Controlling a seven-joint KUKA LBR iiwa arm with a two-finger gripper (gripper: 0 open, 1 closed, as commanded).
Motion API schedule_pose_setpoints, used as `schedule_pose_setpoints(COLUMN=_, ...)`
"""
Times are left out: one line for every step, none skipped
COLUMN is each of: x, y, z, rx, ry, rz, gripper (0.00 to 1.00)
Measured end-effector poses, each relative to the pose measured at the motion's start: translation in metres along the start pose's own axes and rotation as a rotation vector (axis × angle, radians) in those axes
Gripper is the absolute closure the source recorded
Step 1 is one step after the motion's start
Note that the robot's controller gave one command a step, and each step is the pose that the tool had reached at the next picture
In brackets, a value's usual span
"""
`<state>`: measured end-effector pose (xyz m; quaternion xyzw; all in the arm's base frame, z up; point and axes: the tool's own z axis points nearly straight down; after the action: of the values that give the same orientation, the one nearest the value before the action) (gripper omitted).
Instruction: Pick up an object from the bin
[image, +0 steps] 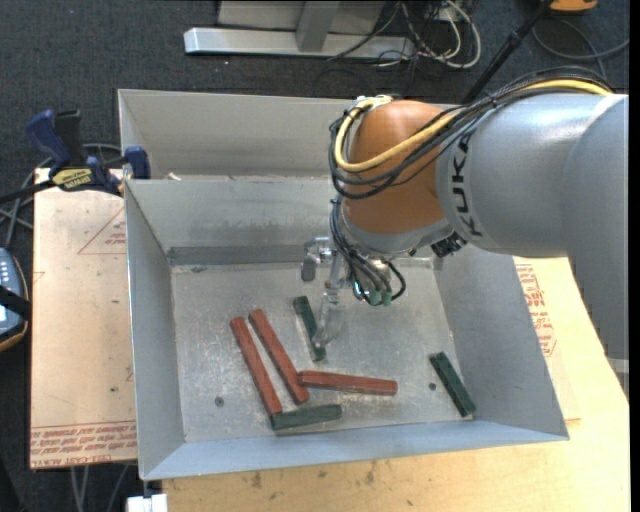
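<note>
- The gripper (321, 345) hangs from the orange wrist cover (395, 170) into the middle of the grey bin (150, 300), its tip low over the floor.
- Whether the claw is released or clenched cannot be told – from this angle it reads as 1 thin shape.
- The nearest thing is a short dark green bar (304, 318). It lies flat on the bin floor just beside the gripper, on the side toward the view's left, and runs back to front with a slight slant.
- The bar's near end comes close to the gripper's tip – whether the 2 touch cannot be told.
- A pair of red-brown bars (266, 362) lies side by side, slanting, further toward the view's left and front.
- A 3rd red-brown bar (348, 383) lies almost crosswise just in front of the gripper's tip, and its left end reaches the lower ends of the pair.
- A front green bar (307, 418) lies near the front wall, by the lower ends of the pair.
- A far green bar (452, 384) lies well apart from the gripper, toward the front corner on the view's right.
</note>
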<state>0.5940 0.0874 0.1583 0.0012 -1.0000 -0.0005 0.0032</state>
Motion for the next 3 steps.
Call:
schedule_pose_setpoints(x=-0.002, y=0.0, z=-0.005, rx=0.0, ry=-0.007, rz=0.002, gripper=0.0)
schedule_pose_setpoints(x=0.057, y=-0.007, z=0.043, rx=0.0, ry=-0.009, rz=-0.085, gripper=0.0)
schedule_pose_setpoints(x=0.061, y=-0.029, z=0.089, rx=-0.003, ry=-0.008, rz=-0.079, gripper=0.0)
